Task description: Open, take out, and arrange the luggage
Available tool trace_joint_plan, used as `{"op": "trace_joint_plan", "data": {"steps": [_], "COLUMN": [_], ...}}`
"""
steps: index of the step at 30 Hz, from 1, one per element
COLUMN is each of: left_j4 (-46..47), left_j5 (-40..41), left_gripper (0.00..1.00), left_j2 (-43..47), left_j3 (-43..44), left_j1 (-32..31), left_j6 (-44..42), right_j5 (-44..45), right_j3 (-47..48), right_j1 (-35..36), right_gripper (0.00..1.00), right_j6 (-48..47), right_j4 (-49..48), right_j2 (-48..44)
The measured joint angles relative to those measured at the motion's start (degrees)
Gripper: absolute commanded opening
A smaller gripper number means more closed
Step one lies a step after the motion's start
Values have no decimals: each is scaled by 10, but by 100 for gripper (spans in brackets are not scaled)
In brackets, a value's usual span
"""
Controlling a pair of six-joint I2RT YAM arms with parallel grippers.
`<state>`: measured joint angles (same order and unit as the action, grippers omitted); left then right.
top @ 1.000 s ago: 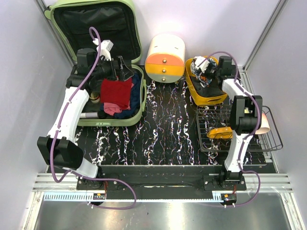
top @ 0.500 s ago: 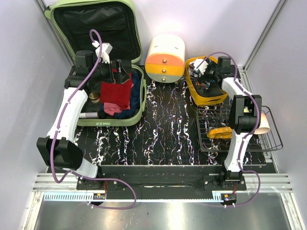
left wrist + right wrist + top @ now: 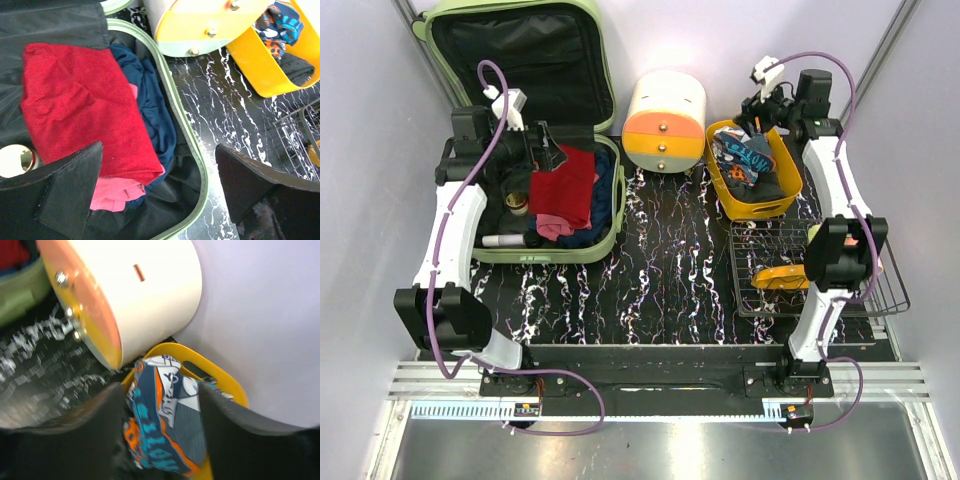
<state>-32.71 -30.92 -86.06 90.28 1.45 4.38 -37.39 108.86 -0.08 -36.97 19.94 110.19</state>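
Note:
The luggage (image 3: pixel 610 222), a pale green hard-shell suitcase, lies open at the back left with its black-lined lid leaning on the wall. Inside lie a red cloth (image 3: pixel 563 185) (image 3: pixel 80 110), a pink cloth (image 3: pixel 114 194) and a navy cloth (image 3: pixel 150 105). My left gripper (image 3: pixel 546 160) (image 3: pixel 160 192) hovers open over these clothes and the suitcase's green rim (image 3: pixel 187 135), holding nothing. Above the back of the orange bin (image 3: pixel 722 190) (image 3: pixel 215 371) my right gripper (image 3: pixel 762 108) (image 3: pixel 162 435) is open. A patterned blue-orange cloth (image 3: pixel 745 158) (image 3: pixel 167 420) lies in the bin below its fingers.
A cream-and-orange cylindrical drawer box (image 3: pixel 665 120) stands between suitcase and bin. A wire rack (image 3: pixel 840 300) at the right holds a yellow object (image 3: pixel 778 277) and a pale roll (image 3: pixel 872 262). A bottle (image 3: pixel 505 240) and a round tin (image 3: pixel 517 203) lie in the suitcase's left side.
My right gripper opened, let the patterned cloth drop into the orange bin, and rose back toward the wall. My left gripper drew back slightly to the left over the suitcase.

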Motion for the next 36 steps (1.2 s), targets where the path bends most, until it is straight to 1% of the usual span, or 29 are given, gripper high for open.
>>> {"op": "trace_joint_plan", "data": {"steps": [3,5,7,9,13,16,17,20,22,23,25,31,32,36], "left_j4": [-3,-8,-22,-35,-66,-93,-104,-135,-149,-153,-152,-148,-151,-167], "left_j5": [1,8,18,29,40,36,32,24,18,15,11,22,24,29], "left_gripper": [99,99,99,99,99,99,98,94,91,91,89,89,88,91], "left_j2": [-7,-15,-26,-38,-74,-111,-126,-165,-179,-183,-183,-184,-185,-202], "left_j3": [2,5,12,18,23,24,25,26,26,26,26,10,8,8], "left_j1": [20,30,38,43,44,41,39,26,13,4,-10,-63,-71,-81], "left_j6": [0,-6,-21,-37,-83,-135,-156,-226,-273,-298,-339,-468,-485,-550], "right_j5": [13,35,59,81,118,134,134,135,134,133,131,107,101,73], "right_j3": [79,113,127,127,140,180,195,222,221,218,205,162,156,146], "right_j1": [-5,-8,-9,-10,-11,-13,-14,-18,-24,-27,-31,-38,-38,-35], "right_gripper": [53,53,53,53,58,61,64,70,73,76,78,86,89,95], "right_j6": [121,188,232,255,267,264,264,263,261,261,261,270,273,295], "right_j4": [1,6,19,41,92,122,135,161,172,177,183,183,179,163], "right_j2": [71,118,162,202,283,325,329,326,315,308,285,186,168,115]}}
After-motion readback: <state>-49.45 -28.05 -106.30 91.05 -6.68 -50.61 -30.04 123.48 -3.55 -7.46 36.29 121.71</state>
